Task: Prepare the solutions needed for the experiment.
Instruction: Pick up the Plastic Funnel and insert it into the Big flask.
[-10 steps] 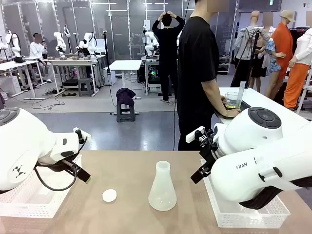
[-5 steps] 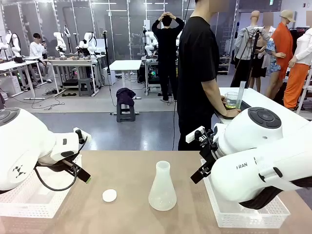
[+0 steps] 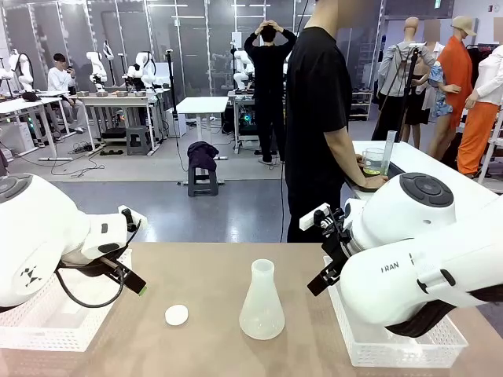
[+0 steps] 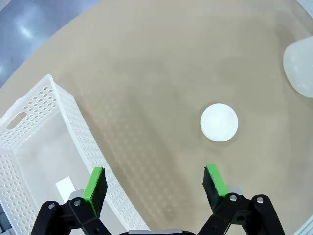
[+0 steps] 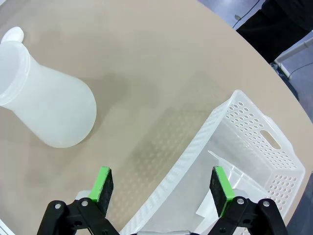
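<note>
Nothing really budges since a second ago, arms and person all stay put. Left gripper hangs with its jaws spread wide over the rim of the left basket, with a round white lid just ahead on the table. Right gripper is spread too, above the right basket, with the frosted flask nearby. The yellow solution sits in a beaker on the far white table, right by the person's hand.
</note>
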Controlling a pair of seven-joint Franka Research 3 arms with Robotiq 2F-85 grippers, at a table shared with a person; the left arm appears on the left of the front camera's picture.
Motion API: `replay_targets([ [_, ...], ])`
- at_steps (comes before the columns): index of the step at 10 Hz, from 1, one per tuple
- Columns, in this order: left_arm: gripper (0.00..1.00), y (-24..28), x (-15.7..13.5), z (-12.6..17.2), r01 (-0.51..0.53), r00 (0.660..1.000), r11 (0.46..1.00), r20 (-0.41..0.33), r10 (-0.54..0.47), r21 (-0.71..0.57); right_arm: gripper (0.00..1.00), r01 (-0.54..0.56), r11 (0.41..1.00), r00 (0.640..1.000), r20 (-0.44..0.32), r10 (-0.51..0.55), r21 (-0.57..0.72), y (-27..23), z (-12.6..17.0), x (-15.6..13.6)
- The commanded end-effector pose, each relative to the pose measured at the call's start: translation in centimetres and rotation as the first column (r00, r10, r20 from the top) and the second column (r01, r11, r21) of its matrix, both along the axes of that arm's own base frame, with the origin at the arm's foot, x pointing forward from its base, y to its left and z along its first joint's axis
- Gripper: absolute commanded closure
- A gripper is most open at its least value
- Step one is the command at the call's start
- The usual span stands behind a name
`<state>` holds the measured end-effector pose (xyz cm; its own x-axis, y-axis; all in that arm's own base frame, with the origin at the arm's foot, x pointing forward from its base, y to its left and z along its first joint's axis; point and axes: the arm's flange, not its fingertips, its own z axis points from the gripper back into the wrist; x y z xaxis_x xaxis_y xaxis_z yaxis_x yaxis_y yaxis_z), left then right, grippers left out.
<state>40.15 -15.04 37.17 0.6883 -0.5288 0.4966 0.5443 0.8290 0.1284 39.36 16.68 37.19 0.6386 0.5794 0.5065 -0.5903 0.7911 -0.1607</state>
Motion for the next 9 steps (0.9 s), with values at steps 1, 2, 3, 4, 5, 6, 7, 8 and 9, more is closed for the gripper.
replay_targets([
  [1,0.00,0.01,0.01,0.00,0.000,1.000,1.000,0.000,0.000,0.000,0.00,0.002,1.000,1.000,-0.001,-0.002,0.002,-0.01,0.00,0.00],
  [2,0.00,0.01,0.01,0.00,0.000,1.000,1.000,0.000,0.000,0.000,0.00,0.002,1.000,1.000,-0.001,-0.002,0.002,-0.01,0.00,0.00],
  [3,0.00,0.01,0.01,0.00,0.000,1.000,1.000,0.000,0.000,0.000,0.00,0.002,1.000,1.000,-0.001,-0.002,0.002,-0.01,0.00,0.00],
  [4,0.00,0.01,0.01,0.00,0.000,1.000,1.000,0.000,0.000,0.000,0.00,0.002,1.000,1.000,-0.001,-0.002,0.002,-0.01,0.00,0.00],
  [5,0.00,0.01,0.01,0.00,0.000,1.000,1.000,0.000,0.000,0.000,0.00,0.002,1.000,1.000,-0.001,-0.002,0.002,-0.01,0.00,0.00],
  [6,0.00,0.01,0.01,0.00,0.000,1.000,1.000,0.000,0.000,0.000,0.00,0.002,1.000,1.000,-0.001,-0.002,0.002,-0.01,0.00,0.00],
  [7,0.00,0.01,0.01,0.00,0.000,1.000,1.000,0.000,0.000,0.000,0.00,0.002,1.000,1.000,-0.001,-0.002,0.002,-0.01,0.00,0.00],
  [8,0.00,0.01,0.01,0.00,0.000,1.000,1.000,0.000,0.000,0.000,0.00,0.000,1.000,1.000,0.000,0.000,0.000,0.00,0.00,0.00],
  [9,0.00,0.00,0.00,0.00,0.000,1.000,1.000,0.000,0.000,0.000,0.00,0.009,1.000,1.000,-0.005,-0.009,0.014,-0.23,0.74,-0.37],
])
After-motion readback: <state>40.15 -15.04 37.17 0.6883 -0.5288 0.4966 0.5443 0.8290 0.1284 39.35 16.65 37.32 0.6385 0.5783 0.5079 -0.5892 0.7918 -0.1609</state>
